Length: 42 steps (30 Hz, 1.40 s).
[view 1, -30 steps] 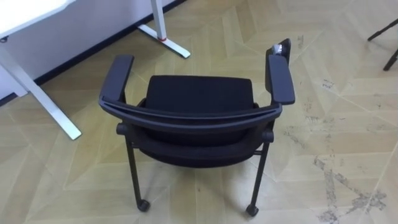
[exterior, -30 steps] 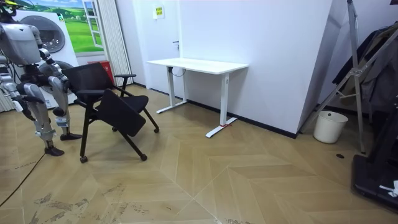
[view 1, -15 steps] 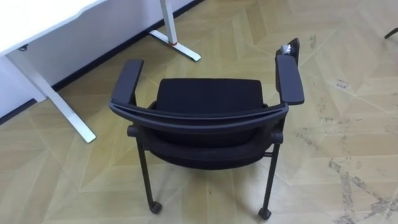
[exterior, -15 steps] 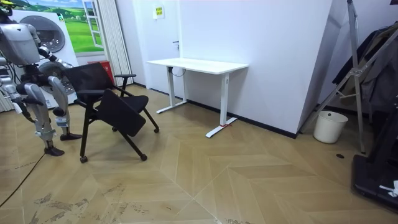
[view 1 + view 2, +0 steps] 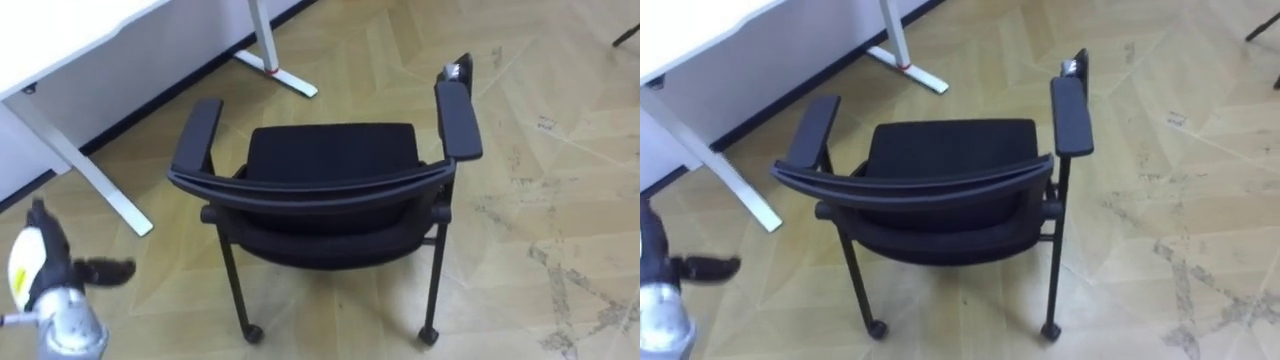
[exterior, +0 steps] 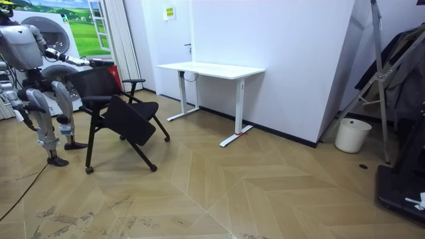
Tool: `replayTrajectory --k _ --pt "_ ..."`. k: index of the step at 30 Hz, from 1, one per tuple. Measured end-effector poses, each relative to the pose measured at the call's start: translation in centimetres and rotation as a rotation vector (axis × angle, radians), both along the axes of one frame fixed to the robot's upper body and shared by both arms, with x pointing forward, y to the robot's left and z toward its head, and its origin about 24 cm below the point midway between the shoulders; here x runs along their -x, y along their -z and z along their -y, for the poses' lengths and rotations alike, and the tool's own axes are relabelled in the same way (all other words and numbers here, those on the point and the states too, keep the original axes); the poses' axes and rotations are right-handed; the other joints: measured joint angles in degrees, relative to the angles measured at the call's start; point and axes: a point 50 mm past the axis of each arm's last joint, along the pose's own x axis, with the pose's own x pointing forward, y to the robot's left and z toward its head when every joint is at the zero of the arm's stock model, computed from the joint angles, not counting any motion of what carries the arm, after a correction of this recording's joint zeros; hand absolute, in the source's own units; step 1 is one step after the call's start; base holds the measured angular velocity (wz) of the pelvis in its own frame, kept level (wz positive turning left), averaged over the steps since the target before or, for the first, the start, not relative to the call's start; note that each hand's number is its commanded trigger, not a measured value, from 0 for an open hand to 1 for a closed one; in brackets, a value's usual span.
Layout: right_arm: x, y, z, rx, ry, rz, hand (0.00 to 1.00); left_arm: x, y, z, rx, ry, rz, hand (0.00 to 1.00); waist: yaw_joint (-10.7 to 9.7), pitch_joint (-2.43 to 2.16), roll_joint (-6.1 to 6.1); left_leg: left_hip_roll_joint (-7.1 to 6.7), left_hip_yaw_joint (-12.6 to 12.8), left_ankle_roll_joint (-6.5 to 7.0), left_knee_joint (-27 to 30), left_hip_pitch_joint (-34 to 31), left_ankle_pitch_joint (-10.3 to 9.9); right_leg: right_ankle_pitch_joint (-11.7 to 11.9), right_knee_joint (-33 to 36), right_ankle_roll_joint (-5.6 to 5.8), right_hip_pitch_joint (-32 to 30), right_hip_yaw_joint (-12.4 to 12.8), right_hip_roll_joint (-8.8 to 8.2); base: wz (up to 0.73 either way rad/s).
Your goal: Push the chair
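Note:
A black chair [image 5: 330, 190] with armrests and small wheels stands on the wood floor in front of me, its backrest [image 5: 310, 188] turned toward me. My left hand [image 5: 48, 285] is raised at the lower left, well to the left of the backrest and apart from it, fingers spread open and holding nothing. In the room view I stand behind the chair [image 6: 113, 109] at the room view's left, with my left arm [image 6: 66, 60] stretched forward above the backrest. My right arm stays low by my body.
A white desk [image 5: 60, 40] on white legs stands beyond the chair to the left, one foot [image 5: 275, 75] close to the seat's front. In the room view the desk [image 6: 212, 68] stands against the white wall, with open floor to its right.
My left hand has come up into the eye views at the lower left; in the room view the arm has lifted forward. The chair has not moved.

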Motion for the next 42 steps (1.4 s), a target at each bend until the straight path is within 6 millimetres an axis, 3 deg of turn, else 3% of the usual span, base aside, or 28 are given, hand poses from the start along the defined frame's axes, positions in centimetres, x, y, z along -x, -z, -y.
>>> replayTrajectory --k 5,9,13,21,28,35,42 --pt "-0.3 -0.1 0.1 0.003 -0.002 0.009 0.00 -1.2 -1.3 1.8 -0.101 0.126 0.021 0.00 -1.50 0.15 -0.27 -0.01 -0.49 0.00 -0.12 -0.25 0.00 -0.01 -0.20 0.01 0.24 -0.37 0.02 0.04" --pt "-0.5 -0.2 0.6 0.011 -0.006 0.018 0.00 -1.8 -2.0 3.2 -0.108 0.213 0.031 0.00 -1.76 0.55 -1.17 -0.01 -0.50 0.00 -0.12 -0.73 0.00 -0.01 -0.22 0.01 -0.35 -0.40 0.01 0.01" --pt "-0.6 -0.3 0.7 0.010 -0.011 0.026 0.00 -2.2 -3.0 3.8 -0.146 0.255 0.059 0.00 -2.64 0.20 -1.78 -0.04 -0.49 0.01 -0.13 -0.72 -0.01 -0.01 -0.21 0.02 -0.22 -0.33 -0.04 0.01" --pt "-0.7 -0.3 0.5 0.000 -0.027 0.029 0.00 -2.7 -3.0 6.9 -0.268 0.425 0.032 0.00 -3.11 0.02 -1.31 0.01 -0.45 0.01 -0.12 -0.70 0.00 0.00 -0.14 0.00 -0.22 -0.15 0.05 0.00" --pt "-0.7 -0.3 0.5 -0.002 -0.025 0.031 0.00 -2.8 -3.2 7.1 -0.279 0.455 0.007 0.00 -3.12 0.04 -1.32 -0.02 -0.44 0.01 -0.11 -0.70 0.00 0.00 -0.12 0.00 -0.31 0.89 0.13 -0.03" --pt "-1.0 -0.4 0.8 -0.010 -0.035 0.043 0.00 -3.3 -5.4 7.7 -0.366 0.541 0.019 0.00 -3.00 0.51 -0.33 -0.11 -0.50 0.01 -0.11 -0.86 0.00 0.00 -0.20 0.00 -0.65 0.91 0.09 0.00" --pt "-1.2 -0.5 1.0 -0.005 -0.028 0.046 0.00 -3.3 -6.1 8.6 -0.426 0.584 0.007 0.00 -2.95 0.40 -0.06 -0.11 -0.61 0.01 -0.12 -1.34 -0.01 0.01 -0.19 0.01 -1.03 0.74 0.10 0.01"
